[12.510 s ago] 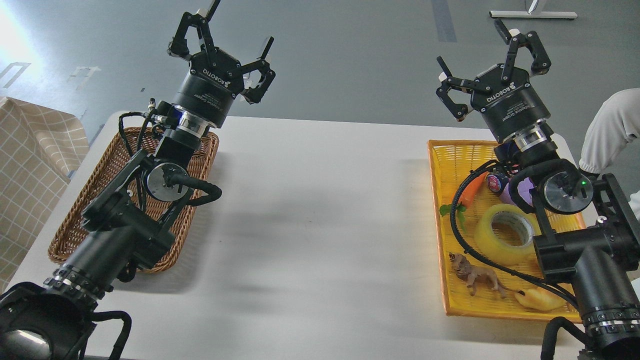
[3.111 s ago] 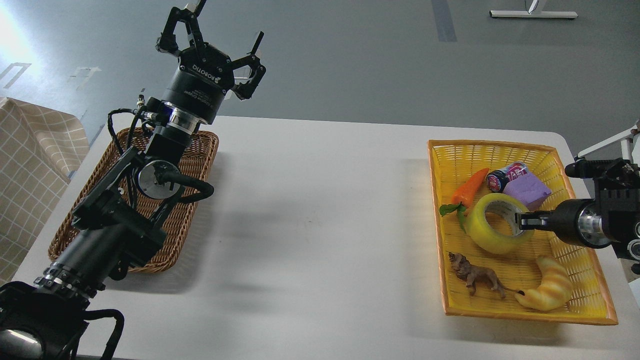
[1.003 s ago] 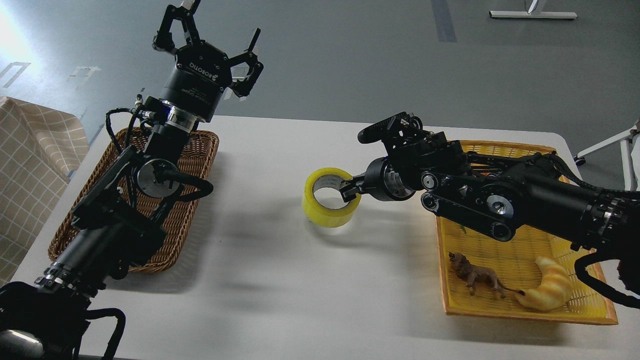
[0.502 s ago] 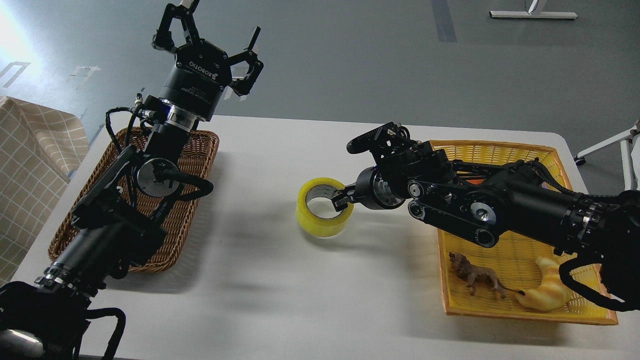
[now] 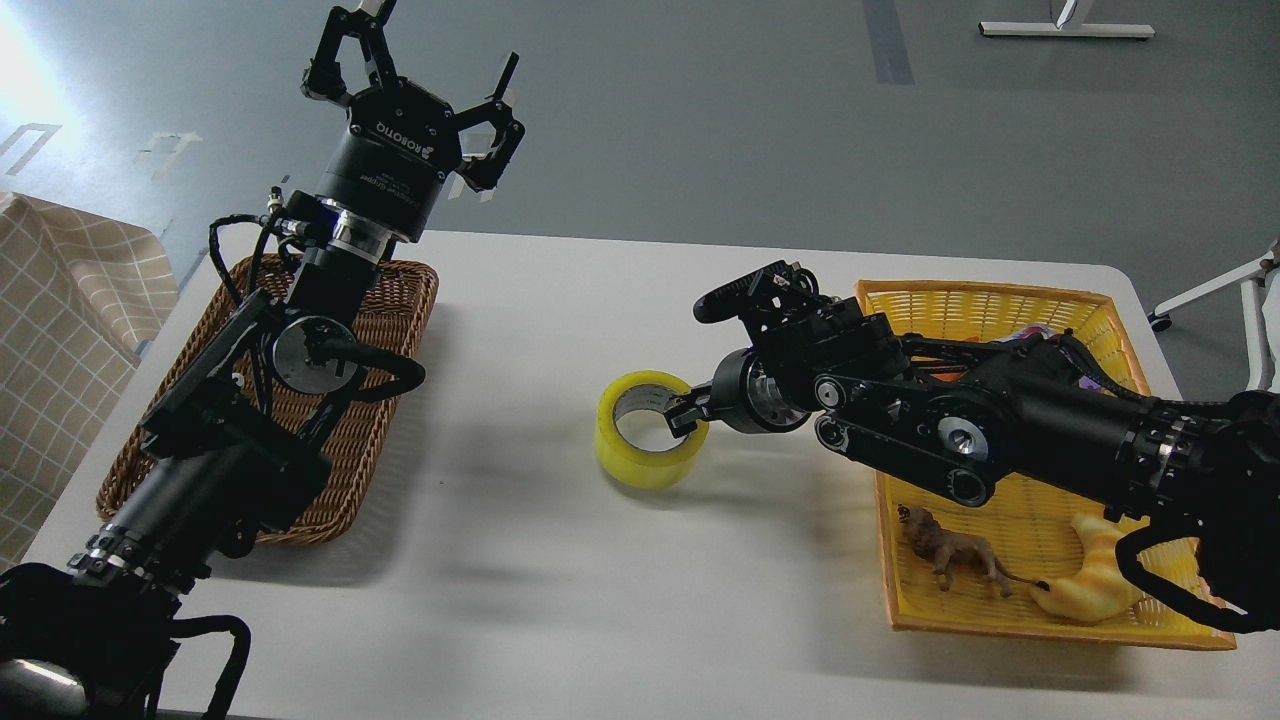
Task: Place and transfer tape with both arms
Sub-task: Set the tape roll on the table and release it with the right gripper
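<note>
The tape [image 5: 650,430] sits on the table [image 5: 560,600] near the middle, its hole facing up. My right gripper [image 5: 683,418] is clamped on its right wall, one finger inside the hole. My left gripper [image 5: 415,60] hangs high over the brown basket [image 5: 400,300], fingers apart, well left of the tape, so it has the longer reach.

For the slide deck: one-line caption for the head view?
Right hand grips the tape at mid-table; left hand waits open above the wicker basket.
</note>
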`<state>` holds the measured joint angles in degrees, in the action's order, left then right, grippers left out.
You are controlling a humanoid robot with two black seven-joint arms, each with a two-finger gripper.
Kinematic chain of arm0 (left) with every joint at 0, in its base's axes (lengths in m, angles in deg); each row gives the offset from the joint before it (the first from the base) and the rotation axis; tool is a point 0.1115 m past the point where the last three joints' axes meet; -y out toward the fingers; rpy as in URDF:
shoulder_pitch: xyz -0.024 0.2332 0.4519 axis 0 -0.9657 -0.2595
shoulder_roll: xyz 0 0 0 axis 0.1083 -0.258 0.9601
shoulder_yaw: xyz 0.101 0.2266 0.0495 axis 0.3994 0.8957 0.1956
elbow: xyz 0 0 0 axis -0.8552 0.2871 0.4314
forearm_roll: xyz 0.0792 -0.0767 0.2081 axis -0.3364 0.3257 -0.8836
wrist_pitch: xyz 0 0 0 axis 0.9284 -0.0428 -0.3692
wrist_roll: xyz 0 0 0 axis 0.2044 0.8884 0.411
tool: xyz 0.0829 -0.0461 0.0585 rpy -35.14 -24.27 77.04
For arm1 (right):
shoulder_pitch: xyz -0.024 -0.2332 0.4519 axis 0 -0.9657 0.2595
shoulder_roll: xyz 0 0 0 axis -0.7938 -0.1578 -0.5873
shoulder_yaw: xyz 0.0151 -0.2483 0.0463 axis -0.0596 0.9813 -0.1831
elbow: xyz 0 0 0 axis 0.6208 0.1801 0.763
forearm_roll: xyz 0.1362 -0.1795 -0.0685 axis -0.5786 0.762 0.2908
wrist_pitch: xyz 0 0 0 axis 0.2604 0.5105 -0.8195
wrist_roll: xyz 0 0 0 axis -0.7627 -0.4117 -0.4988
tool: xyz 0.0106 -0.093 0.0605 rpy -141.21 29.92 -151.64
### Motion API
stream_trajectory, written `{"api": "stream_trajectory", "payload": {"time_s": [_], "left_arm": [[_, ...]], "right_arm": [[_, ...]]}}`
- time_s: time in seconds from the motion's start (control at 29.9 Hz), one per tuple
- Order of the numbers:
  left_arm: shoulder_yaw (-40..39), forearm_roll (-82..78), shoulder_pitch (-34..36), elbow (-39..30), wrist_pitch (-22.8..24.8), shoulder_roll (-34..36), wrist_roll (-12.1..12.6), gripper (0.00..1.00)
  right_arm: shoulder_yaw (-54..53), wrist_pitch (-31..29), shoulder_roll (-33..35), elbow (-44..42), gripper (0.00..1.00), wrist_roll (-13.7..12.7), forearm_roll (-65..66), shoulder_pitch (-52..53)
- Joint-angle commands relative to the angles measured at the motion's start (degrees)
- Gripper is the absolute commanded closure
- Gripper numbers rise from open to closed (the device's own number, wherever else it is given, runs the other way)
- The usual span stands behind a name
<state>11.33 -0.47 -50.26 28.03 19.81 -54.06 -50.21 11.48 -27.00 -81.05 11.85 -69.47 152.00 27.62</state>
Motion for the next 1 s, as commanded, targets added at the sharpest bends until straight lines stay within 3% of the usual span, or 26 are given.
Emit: {"api": "stream_trajectory", "payload": {"time_s": [0.0, 0.3, 0.47, 0.5, 0.54, 0.77, 0.84, 0.97], "left_arm": [[0.01, 0.00, -0.04, 0.00, 0.00, -0.04, 0.00, 0.02], [0.01, 0.00, 0.05, 0.00, 0.00, -0.13, 0.00, 0.02], [0.01, 0.00, -0.04, 0.00, 0.00, -0.04, 0.00, 0.02], [0.01, 0.00, -0.04, 0.00, 0.00, -0.04, 0.00, 0.02], [0.01, 0.00, -0.04, 0.00, 0.00, -0.04, 0.00, 0.02], [0.01, 0.00, -0.04, 0.00, 0.00, -0.22, 0.00, 0.02], [0.01, 0.00, -0.04, 0.00, 0.00, -0.13, 0.00, 0.02], [0.09, 0.00, -0.04, 0.00, 0.00, -0.04, 0.00, 0.02]], "right_arm": [[-0.07, 0.00, 0.01, -0.38, 0.99, 0.00, 0.02, -0.13], [-0.24, 0.00, -0.07, -0.38, 0.81, 0.00, -0.07, -0.48], [-0.50, 0.00, -0.07, -0.29, 0.59, 0.00, -0.15, -0.48], [-0.85, 0.00, -0.16, -0.20, 0.45, 0.00, -0.15, -0.48], [-1.12, 0.00, -0.16, -0.11, 0.37, 0.00, -0.24, -0.48], [-2.35, 0.00, -0.16, 0.32, 0.20, 0.00, -1.38, -0.39], [-3.14, 0.00, -0.16, 0.59, 0.10, 0.00, -1.38, -0.30], [-5.42, 0.00, 0.10, 0.68, 0.04, 0.00, -1.38, 0.05]]}}
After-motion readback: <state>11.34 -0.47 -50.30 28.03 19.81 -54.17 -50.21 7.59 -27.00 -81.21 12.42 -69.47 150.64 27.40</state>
